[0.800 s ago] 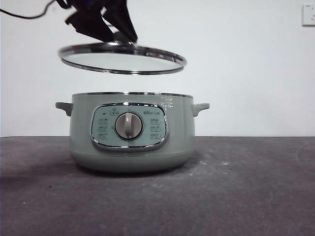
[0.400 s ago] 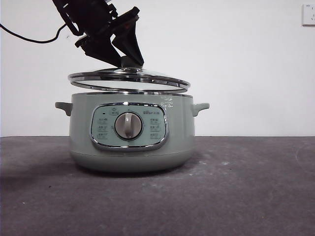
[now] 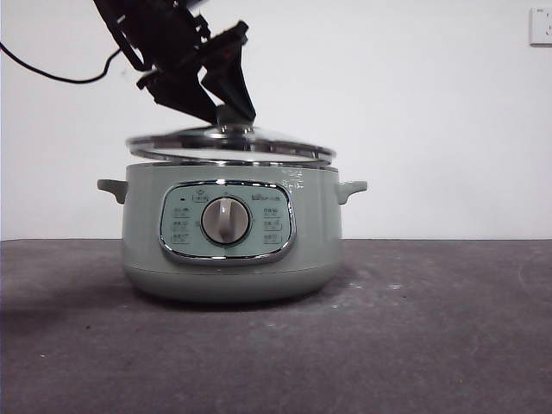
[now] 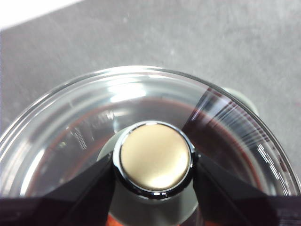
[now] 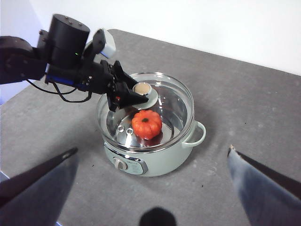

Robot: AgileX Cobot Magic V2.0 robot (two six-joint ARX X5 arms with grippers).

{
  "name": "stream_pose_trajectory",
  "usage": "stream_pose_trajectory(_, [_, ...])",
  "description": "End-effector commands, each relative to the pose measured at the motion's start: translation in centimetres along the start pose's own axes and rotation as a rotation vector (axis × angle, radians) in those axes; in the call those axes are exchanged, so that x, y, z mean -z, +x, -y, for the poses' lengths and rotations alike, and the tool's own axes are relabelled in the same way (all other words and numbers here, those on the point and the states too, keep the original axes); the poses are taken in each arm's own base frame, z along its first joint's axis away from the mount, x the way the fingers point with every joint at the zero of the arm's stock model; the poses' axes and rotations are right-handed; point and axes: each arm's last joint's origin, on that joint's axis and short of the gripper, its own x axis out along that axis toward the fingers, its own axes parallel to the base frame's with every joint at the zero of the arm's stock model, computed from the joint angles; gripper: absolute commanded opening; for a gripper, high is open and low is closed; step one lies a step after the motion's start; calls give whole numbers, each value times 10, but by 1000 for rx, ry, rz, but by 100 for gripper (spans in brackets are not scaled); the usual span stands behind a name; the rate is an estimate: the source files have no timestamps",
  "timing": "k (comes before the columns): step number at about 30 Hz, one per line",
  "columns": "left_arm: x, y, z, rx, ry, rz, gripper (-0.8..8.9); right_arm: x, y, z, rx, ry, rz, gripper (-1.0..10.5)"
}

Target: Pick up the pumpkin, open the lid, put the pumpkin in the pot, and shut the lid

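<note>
A grey bench [image 3: 448,336] fills the lower half of the front view, a white wall behind it. At centre frame stands the pot [image 3: 228,233], sage-green, its chrome-framed panel and silver dial facing the camera, a small handle at each side. The lid [image 3: 231,145] lies across the pot's mouth, tilted — its right edge down at the rim, its left edge a little higher, a thin gap showing beneath. From the upper left of that frame the left hand [image 3: 226,110] reaches down, black jaws clamped on the lid's knob; the left wrist view shows one jaw pressed against each side of the round knob, glass dome spreading beyond it.

In the right wrist view the pot sits at centre frame on the bench, and the pumpkin [image 5: 146,124] — orange-red, dark stem upward — rests inside on the pot's floor, seen through the glass. The left hand comes in from the upper left of that frame to the knob. The right hand [image 5: 153,160] hangs high over the bench, well apart from the pot; its two jaws rise at the lower left and lower right corners, spread wide with nothing between them.
</note>
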Motion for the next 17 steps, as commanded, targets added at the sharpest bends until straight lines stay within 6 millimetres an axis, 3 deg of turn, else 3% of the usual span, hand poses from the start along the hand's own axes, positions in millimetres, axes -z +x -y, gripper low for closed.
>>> stream_pose_trajectory(1, [-4,3,3,16,22,28,-9,0,-1,0,-2,9,8,595])
stream_pose_trajectory(13, [2,5,5,23,12,-30,13,0,-1,0,-1,8,6,595])
stream_pose_trajectory(15, [4,5,5,23,8,-43,126,0,-1,0,-2,8,-1,595])
stream_pose_trajectory(17, [4,5,5,24,6,-52,332,1,0,0,-2,8,-13,595])
